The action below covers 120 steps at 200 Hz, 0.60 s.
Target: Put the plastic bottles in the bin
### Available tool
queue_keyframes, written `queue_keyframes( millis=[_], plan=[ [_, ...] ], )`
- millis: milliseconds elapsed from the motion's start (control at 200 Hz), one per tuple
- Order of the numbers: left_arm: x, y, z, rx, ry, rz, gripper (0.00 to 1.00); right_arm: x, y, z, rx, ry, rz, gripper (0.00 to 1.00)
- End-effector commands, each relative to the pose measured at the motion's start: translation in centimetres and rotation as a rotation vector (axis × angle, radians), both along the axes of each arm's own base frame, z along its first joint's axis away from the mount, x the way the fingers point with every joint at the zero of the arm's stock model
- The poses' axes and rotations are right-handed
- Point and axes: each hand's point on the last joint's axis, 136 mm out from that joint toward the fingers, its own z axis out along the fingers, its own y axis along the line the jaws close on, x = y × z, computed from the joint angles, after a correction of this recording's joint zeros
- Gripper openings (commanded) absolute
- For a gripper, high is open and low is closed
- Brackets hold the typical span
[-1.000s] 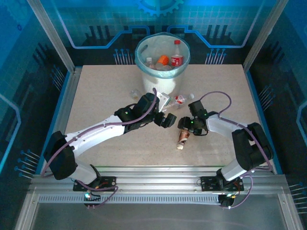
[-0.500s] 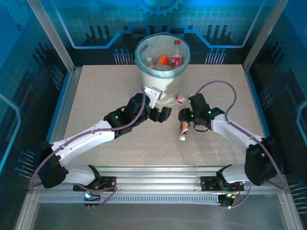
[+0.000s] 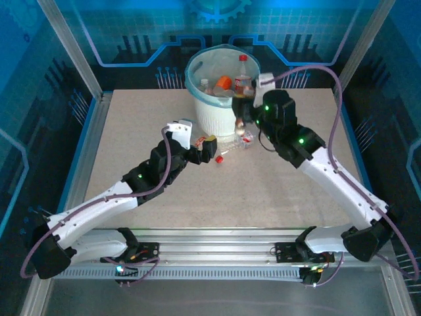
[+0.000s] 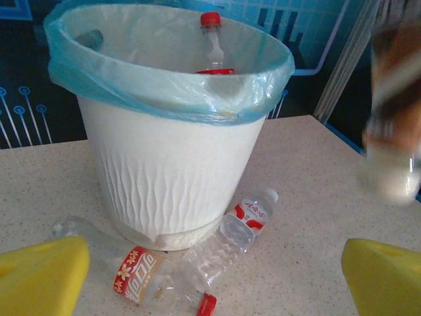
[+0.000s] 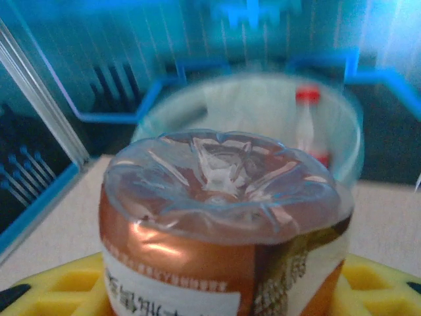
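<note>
The brown bottle [image 5: 223,217] is now off the bench [image 3: 131,131], up beside the bin [image 3: 212,120] rim.
My right gripper [image 3: 242,118] pinches it at the bin's 4 o'clock; my left gripper [image 3: 208,146], spread wide, faces bottles [image 4: 217,247] at 6 o'clock.

Honestly, not much here is actually readable. The bottle with the red band [image 4: 138,273], lying at the foot of the bin [image 4: 171,178] near the middle of the table [image 3: 131,131], has white loopy script and little flower marks on its label, but I can't make out the letters. The clear bottle [image 4: 252,212] touching it has a small red-and-white label, print way too tiny. The brown-label bottle [image 5: 223,263] has a white panel with a row of dark characters and more small print on the right, all blurred. The upright bottle [image 3: 243,76] in the bin wears a red label, unreadable. As for signs, there's a gear outline [image 3: 217,6] on the back wall [image 3: 131,39].
</note>
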Motion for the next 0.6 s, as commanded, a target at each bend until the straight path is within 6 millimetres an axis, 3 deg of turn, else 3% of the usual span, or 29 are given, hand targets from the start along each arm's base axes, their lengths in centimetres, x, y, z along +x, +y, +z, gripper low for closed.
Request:
queue_keyframes(
  millis=[0,70,155,285,350,400,475,595],
  plan=[
    [0.4,0.6,2.2,-0.071,-0.042,0.033,0.99,3.0,0.8,5.3,-0.047,-0.202,-0.039,0.57],
    [0.5,0.3,2.2,-0.086,-0.023,0.025,0.99,5.7,1.2,6.3,-0.067,-0.232,-0.06,0.57],
    [0.2,0.0,2.4,-0.099,-0.014,0.004,0.99,10.1,1.4,5.4,-0.089,-0.205,-0.098,0.58],
    [-0.4,0.3,2.5,-0.118,-0.006,-0.008,0.99,16.5,0.8,1.8,-0.144,-0.103,-0.174,0.6],
    [-0.8,0.6,2.6,-0.12,-0.002,-0.006,0.99,18.7,0.9,-0.3,-0.177,-0.043,-0.187,0.62],
    [-0.9,0.9,2.4,-0.114,0.004,-0.005,0.99,19.9,1.1,-1.4,-0.204,-0.014,-0.191,0.64],
    [-1.0,0.9,2.1,-0.105,0.012,-0.004,0.99,21.1,1.4,-2.7,-0.229,0.025,-0.202,0.81],
    [-0.9,0.8,1.8,-0.103,0.024,-0.006,0.99,21.3,2.6,-2.9,-0.233,0.032,-0.187,0.86]
  ],
)
